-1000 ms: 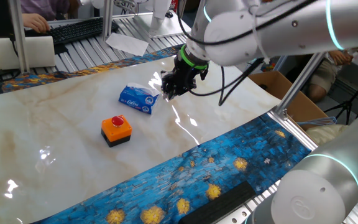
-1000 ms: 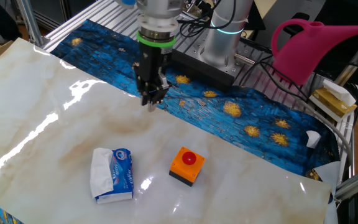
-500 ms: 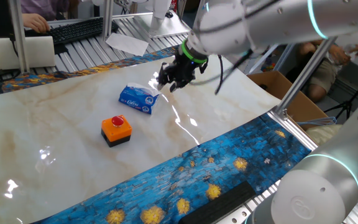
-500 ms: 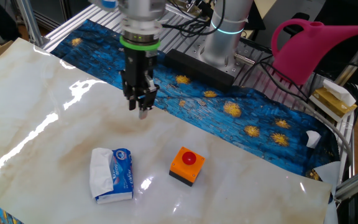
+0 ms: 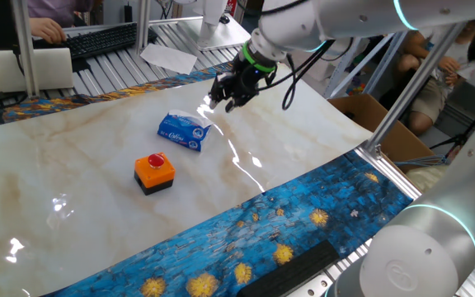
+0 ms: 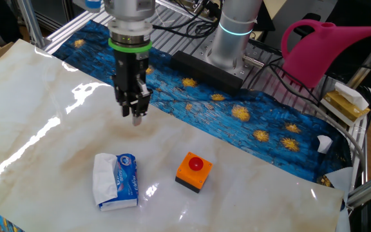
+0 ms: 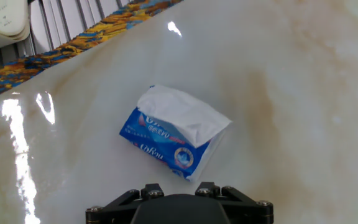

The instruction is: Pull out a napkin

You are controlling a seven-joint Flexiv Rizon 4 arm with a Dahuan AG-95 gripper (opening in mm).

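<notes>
Ahead of and below the gripper, whose fingers are partly open and hold nothing, the napkin puffs from the blue packet, soft, light and tearable, best pinched at its raised crumpled fold.

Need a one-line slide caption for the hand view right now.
Looking down from the hand: a white napkin sticks out of the blue packet lying on the marble table, nothing gripped yet.

The marble-patterned tabletop carries a blue tissue packet, white napkin bulging from it; nearby, an orange button box.
</notes>
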